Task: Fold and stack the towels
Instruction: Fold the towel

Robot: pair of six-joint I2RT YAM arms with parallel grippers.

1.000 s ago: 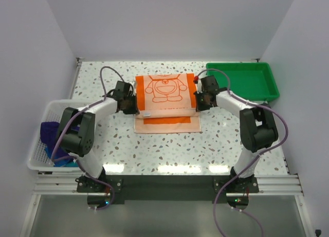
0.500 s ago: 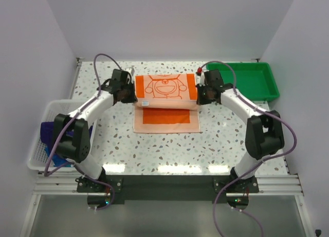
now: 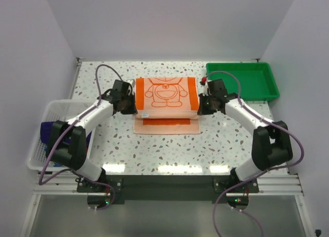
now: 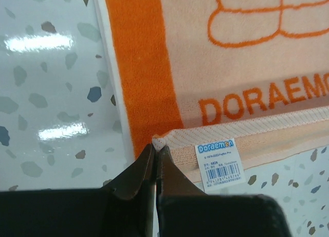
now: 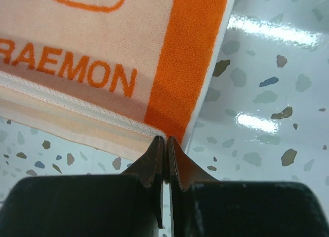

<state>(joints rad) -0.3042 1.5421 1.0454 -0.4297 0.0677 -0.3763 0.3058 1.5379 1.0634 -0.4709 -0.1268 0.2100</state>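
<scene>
Orange-and-white towel (image 3: pixel 165 94): It is laid at the middle of the speckled table (image 3: pixel 154 149) and doubled over itself. The upper layer, with the cartoon outline, is spread over the lower one, and a strip of the lower one is left showing at the near side.
Left gripper (image 4: pixel 156 150): Its 2 fingers are pressed together on the near left corner of the upper layer, right at the hem below the orange band.
Right gripper (image 5: pixel 164 144): Its 2 fingers are likewise closed tight on the near right corner, where the orange band meets the hem.
Held edge: It is stretched straight between the 2 grippers and lifted off the lower layer.
Label (image 4: pixel 218 162): A small white printed tag is sewn to the hem, just beside the left fingertips.
Lettering: "DORAEMON" is printed in orange along the hem.
Other towels: A purple towel (image 3: pixel 50 130) and a blue towel (image 3: pixel 61 162) are bunched in the white mesh basket (image 3: pixel 51 104) at the table's left edge, well apart from both grippers.
Green tray (image 3: pixel 247 81): It is set at the far right corner.
</scene>
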